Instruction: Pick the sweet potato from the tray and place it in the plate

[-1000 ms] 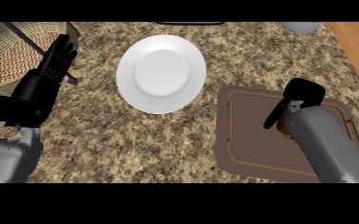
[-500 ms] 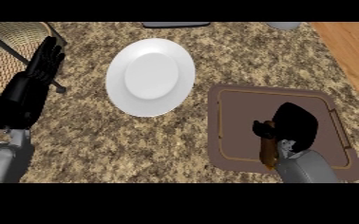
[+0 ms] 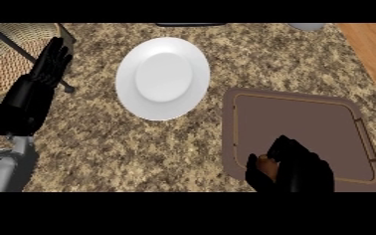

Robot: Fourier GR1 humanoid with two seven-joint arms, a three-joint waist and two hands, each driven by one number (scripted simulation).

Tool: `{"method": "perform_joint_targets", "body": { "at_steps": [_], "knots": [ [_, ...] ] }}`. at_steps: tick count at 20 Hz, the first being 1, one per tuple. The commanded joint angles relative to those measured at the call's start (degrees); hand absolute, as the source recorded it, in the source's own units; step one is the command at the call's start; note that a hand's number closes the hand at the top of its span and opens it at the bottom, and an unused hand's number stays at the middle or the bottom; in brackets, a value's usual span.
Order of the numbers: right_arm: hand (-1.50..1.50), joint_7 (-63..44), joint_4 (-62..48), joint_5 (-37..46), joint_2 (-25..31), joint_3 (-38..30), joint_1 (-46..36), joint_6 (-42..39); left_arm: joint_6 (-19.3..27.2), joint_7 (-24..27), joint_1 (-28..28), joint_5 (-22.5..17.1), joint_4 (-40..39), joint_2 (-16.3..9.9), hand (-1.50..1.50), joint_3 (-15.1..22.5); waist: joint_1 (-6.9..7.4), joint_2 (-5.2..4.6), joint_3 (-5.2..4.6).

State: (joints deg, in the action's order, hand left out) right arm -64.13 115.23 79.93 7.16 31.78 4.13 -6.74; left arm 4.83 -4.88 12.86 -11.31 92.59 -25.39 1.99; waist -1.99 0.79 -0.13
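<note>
right hand (image 3: 297, 169) curls over the sweet potato (image 3: 266, 170) at the brown tray's (image 3: 308, 119) near edge, fingers and thumb wrapped around it. white plate (image 3: 163, 77) lies left of the tray. left hand (image 3: 40, 87) rests open, fingers straight, at the left edge.

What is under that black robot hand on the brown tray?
A sliver of orange-brown sweet potato shows between the right robot hand's curled fingers, over the tray's near edge. The rest is covered.
</note>
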Motion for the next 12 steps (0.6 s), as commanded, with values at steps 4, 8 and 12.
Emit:
{"method": "perform_joint_targets", "body": {
  "at_steps": [4, 8, 12],
  "knots": [
    [1.50, -10.0, 6.4, 8.7, -7.0, 14.5, -8.9, 3.4, -1.9, -0.1, 4.1, -0.1, -4.2, 0.6, 0.00, -0.1, 1.68, -0.80, 0.04],
    [1.50, -14.3, 0.2, 6.3, -7.1, 16.9, -16.7, 7.3, -0.6, 1.0, 0.3, 2.3, 0.1, 2.3, 0.00, 1.4, 2.80, -0.76, 0.09],
    [1.50, -13.1, -4.9, -3.3, -7.1, 7.8, -29.3, 5.0, -1.2, -0.4, 7.6, 1.8, -5.5, 3.2, 0.00, 0.6, 2.67, -1.14, 0.07]
  ]
}}
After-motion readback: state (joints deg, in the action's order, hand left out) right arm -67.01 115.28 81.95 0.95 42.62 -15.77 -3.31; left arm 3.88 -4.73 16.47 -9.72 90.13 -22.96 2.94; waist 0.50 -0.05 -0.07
